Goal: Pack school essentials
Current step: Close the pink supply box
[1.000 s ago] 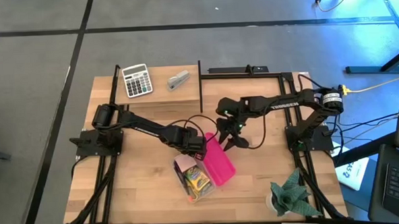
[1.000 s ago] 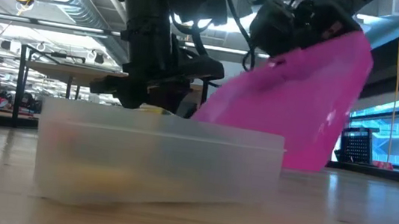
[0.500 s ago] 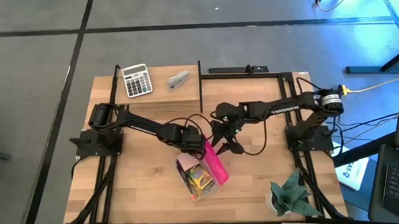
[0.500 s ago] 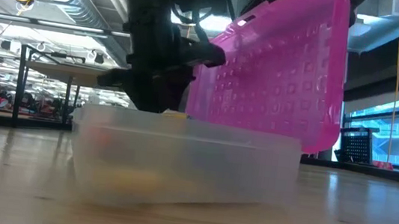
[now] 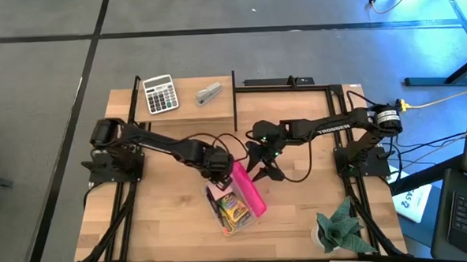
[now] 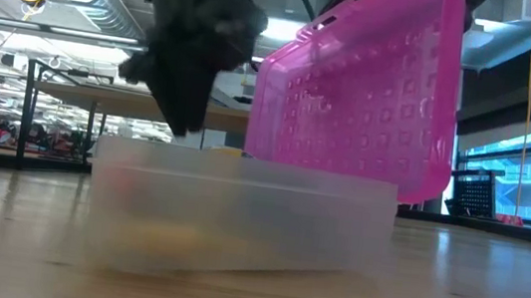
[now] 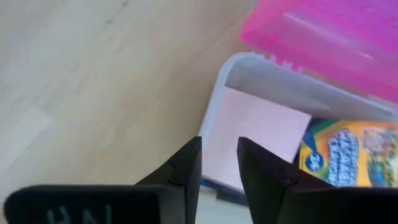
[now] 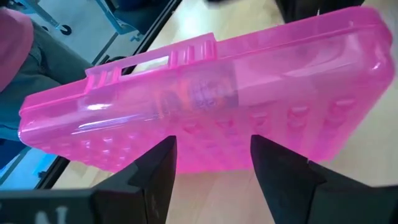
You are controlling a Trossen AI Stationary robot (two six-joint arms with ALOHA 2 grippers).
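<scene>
Right gripper (image 5: 260, 168), fingers parted, is pressing against the pink lid (image 5: 248, 189), which is standing nearly upright on the right edge of the clear pencil case (image 5: 230, 206). Case is holding the crayon box (image 7: 348, 154) and pink note pad (image 7: 255, 134). Left gripper (image 5: 217, 168), fingers nearly together and empty, is hovering over the case's far end. Farther off: calculator (image 5: 160, 94), stapler (image 5: 209, 93).

White lettering on the right arm (image 5: 328, 128) is too small to read; the crayon box (image 7: 348, 152) print is blurred.
</scene>
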